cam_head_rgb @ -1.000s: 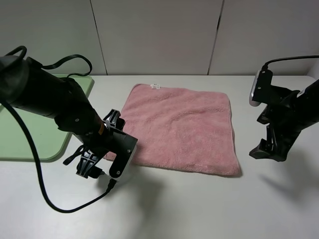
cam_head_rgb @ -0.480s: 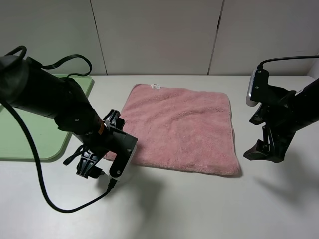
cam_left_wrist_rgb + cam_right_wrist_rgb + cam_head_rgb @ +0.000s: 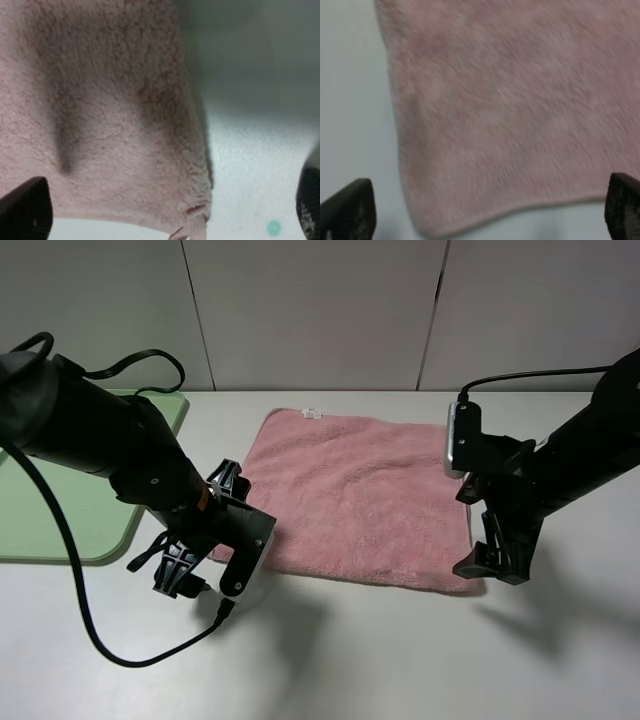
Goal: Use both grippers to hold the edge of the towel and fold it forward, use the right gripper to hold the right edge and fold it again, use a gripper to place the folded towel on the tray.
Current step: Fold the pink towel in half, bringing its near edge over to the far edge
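Pink terry towel (image 3: 360, 490) lies flat and unfolded in the middle of the white table (image 3: 400, 670), with the light green tray (image 3: 60, 525) well apart at the far left. Over the last second the right gripper (image 3: 492, 562) has swung in from the right side and now hangs over the towel's near right corner, jaws wide apart and empty. The left gripper (image 3: 205, 578) has not moved: it waits at the near left corner, jaws also spread with nothing between them, the corner loop (image 3: 196, 231) showing in its wrist view. With the 2 grippers lined up on the near edge (image 3: 370, 578), the first fold looks ready to begin; the right must still drop, and both must pinch the hem.
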Robot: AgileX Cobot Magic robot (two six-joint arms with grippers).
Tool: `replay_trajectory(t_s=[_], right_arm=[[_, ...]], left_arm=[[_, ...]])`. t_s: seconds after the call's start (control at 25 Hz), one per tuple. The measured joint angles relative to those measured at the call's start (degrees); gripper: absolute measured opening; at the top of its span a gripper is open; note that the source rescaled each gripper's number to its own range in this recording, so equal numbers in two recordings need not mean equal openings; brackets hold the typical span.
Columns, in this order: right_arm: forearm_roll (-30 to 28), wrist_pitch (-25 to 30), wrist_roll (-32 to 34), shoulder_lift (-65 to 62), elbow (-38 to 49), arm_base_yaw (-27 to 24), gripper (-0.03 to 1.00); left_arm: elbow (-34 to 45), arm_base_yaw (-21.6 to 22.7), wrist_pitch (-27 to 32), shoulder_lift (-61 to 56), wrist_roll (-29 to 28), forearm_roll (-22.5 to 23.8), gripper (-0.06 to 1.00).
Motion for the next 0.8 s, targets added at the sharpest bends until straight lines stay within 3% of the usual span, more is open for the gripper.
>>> replay_trajectory(t_s=[0.8], right_arm=[[0.35, -0.71, 3.11, 5.76, -0.06, 1.11, 1.0]], left_arm=[[0.0, 0.0, 0.0, 0.0, -0.07, 0.0, 0.98]])
